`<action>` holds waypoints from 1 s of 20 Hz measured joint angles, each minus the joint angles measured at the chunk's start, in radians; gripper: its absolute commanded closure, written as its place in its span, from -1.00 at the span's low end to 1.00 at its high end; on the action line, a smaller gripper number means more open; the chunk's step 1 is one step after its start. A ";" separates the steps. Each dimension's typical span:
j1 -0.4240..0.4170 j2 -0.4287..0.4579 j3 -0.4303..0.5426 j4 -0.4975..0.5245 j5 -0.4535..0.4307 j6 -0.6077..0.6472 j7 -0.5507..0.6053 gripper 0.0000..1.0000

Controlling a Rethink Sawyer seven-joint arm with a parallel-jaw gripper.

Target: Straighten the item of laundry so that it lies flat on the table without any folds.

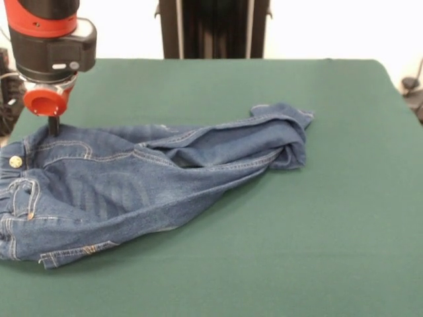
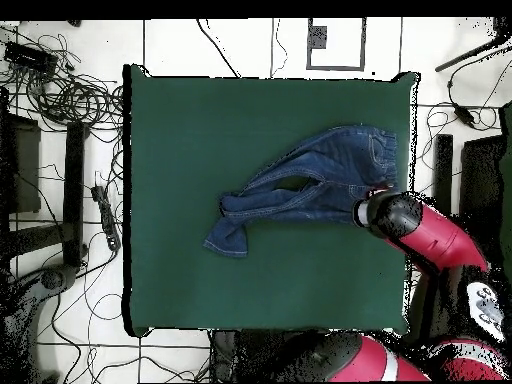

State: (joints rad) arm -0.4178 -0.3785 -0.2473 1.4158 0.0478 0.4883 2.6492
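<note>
Jeans: small blue denim jeans [image 1: 132, 191] crumpled on dark green felt worktop [image 1: 297, 251]; legs folded over
Gripper: gripper [image 1: 53, 127] at waistband; finger state cannot be told
Risk: folds may be dragged tighter

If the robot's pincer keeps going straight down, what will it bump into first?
The pincer points straight down at the jeans, near the waistband edge. It would meet the denim first, and may already be touching it, with the green table right underneath.

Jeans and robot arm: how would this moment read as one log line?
gripper: at waistband edge, state unclear | jeans: crumpled, legs folded together | table: green
</note>
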 measured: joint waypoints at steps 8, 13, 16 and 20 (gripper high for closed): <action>-0.005 0.000 0.000 0.000 0.000 0.000 0.000 -1.00; -0.012 0.000 0.000 0.000 0.000 0.000 0.000 -1.00; -0.013 0.000 0.000 0.000 0.000 0.000 0.000 -1.00; -0.008 0.000 -0.001 0.000 -0.001 0.000 0.000 -1.00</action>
State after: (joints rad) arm -0.4253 -0.3783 -0.2481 1.4160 0.0472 0.4885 2.6492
